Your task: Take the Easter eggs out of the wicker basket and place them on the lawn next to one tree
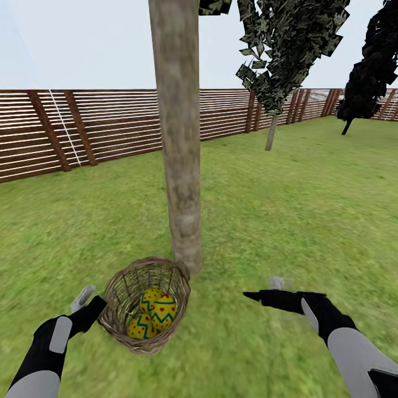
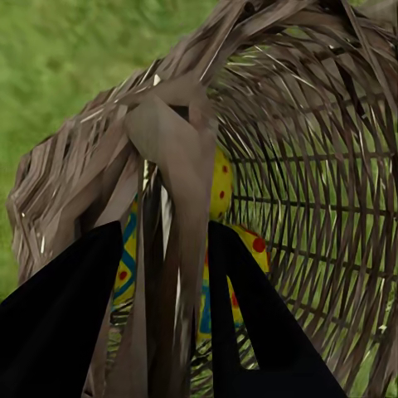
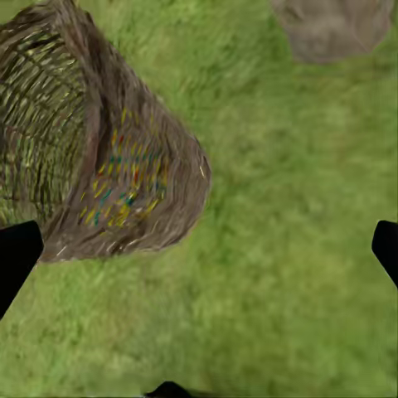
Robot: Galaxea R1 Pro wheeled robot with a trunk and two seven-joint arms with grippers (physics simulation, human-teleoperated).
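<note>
Black forearms with grey panels; pale grey upper sleeves

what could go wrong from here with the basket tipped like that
The wicker basket is tilted with its mouth toward the robot, gripped at the rim by the left tool. All three Easter eggs sit low inside, so further tipping could let them roll out at once and scatter on the lawn. The basket is also close to the tree, so it could bump the trunk. The right tool is open, apart from the basket, not yet placed to catch anything.
</note>
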